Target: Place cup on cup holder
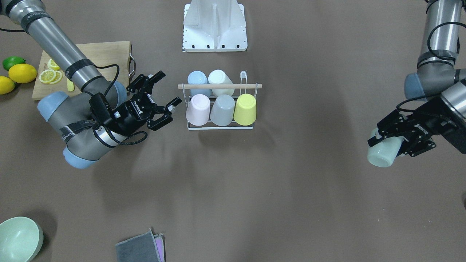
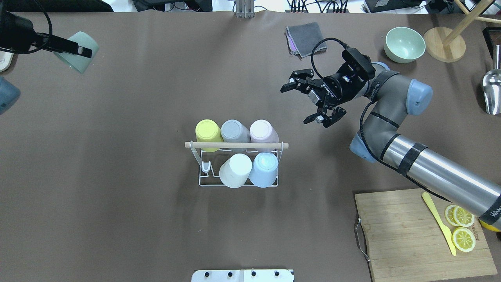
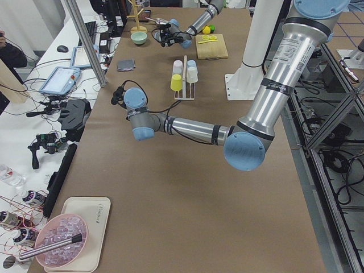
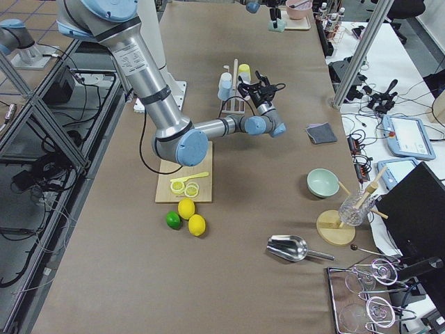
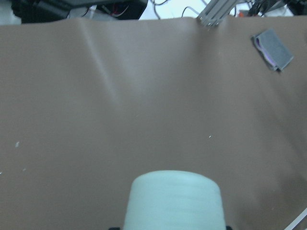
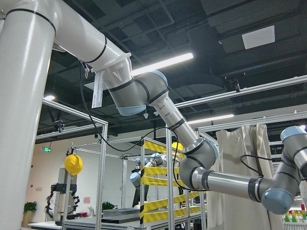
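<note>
The cup holder is a white wire rack with a wooden rod, mid-table; it also shows in the overhead view. Blue, white, pink, grey and yellow cups sit upside down on its prongs, and one prong is bare. My left gripper is shut on a pale green cup, held sideways far from the rack; the cup also shows in the overhead view and the left wrist view. My right gripper is open and empty, beside the rack's pink-cup end, apart from it.
A wooden cutting board with lemon slices and a yellow knife lies behind my right arm, lemons and a lime beside it. A green bowl and a grey cloth lie at the operators' edge. The white robot base stands behind the rack.
</note>
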Robot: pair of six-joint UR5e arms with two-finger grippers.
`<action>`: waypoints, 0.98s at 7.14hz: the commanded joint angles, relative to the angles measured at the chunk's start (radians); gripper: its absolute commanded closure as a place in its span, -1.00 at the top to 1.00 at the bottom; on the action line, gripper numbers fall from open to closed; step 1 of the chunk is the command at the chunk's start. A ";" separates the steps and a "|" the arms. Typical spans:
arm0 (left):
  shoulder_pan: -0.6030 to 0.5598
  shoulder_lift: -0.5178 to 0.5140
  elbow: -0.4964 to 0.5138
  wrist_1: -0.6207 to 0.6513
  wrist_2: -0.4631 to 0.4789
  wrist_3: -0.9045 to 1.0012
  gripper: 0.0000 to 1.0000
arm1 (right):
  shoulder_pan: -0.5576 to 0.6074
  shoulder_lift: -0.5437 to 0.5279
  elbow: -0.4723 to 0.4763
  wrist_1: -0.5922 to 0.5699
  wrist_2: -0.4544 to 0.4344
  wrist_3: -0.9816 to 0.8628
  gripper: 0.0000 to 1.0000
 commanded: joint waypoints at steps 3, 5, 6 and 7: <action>0.231 0.050 -0.229 -0.379 0.519 -0.346 -1.00 | 0.103 -0.049 0.115 -0.205 -0.077 0.313 0.96; 0.290 0.063 -0.262 -0.452 0.637 -0.393 -1.00 | 0.151 -0.075 0.156 -0.387 -0.205 0.423 0.96; 0.291 0.061 -0.279 -0.454 0.680 -0.394 -1.00 | 0.166 -0.077 0.162 -0.485 -0.278 0.441 0.96; 0.302 0.063 -0.291 -0.456 0.711 -0.394 -1.00 | 0.172 -0.077 0.189 -0.601 -0.340 0.443 0.96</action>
